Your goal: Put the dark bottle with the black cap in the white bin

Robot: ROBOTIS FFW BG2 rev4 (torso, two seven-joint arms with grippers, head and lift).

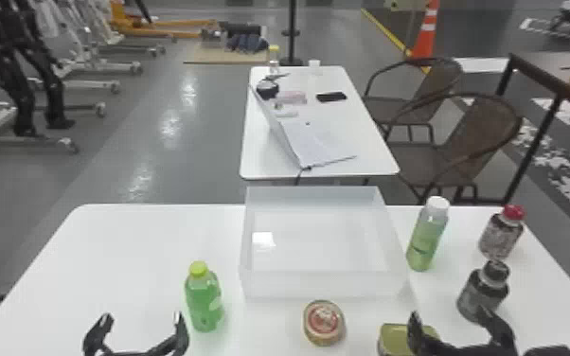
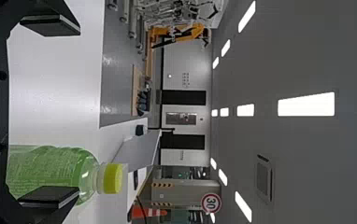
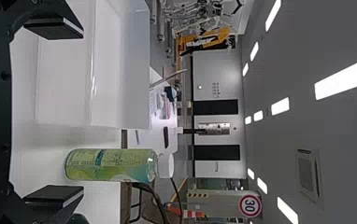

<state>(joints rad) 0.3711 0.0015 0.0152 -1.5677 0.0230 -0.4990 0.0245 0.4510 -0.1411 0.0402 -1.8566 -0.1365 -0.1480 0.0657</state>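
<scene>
Past the white table (image 1: 123,241) before me, I see a smaller white table (image 1: 265,156) with brown chairs (image 1: 476,125) beside it. The grey floor (image 1: 194,142) shines, and an orange-and-white cone (image 1: 425,35) stands near a yellow line (image 1: 386,31). Dark upright panels (image 2: 183,97), perhaps doors, break the pale wall (image 2: 195,65); bright lights (image 2: 306,104) line the grey ceiling (image 2: 298,56).

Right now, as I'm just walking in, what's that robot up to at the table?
The robot isn't holding anything: its left gripper and right gripper both have their jaws open. The dark bottle with the black cap, meant for the white bin, stands on the table outside it, close to the right gripper. The left gripper is beside the green bottle with the yellow-green cap.
</scene>
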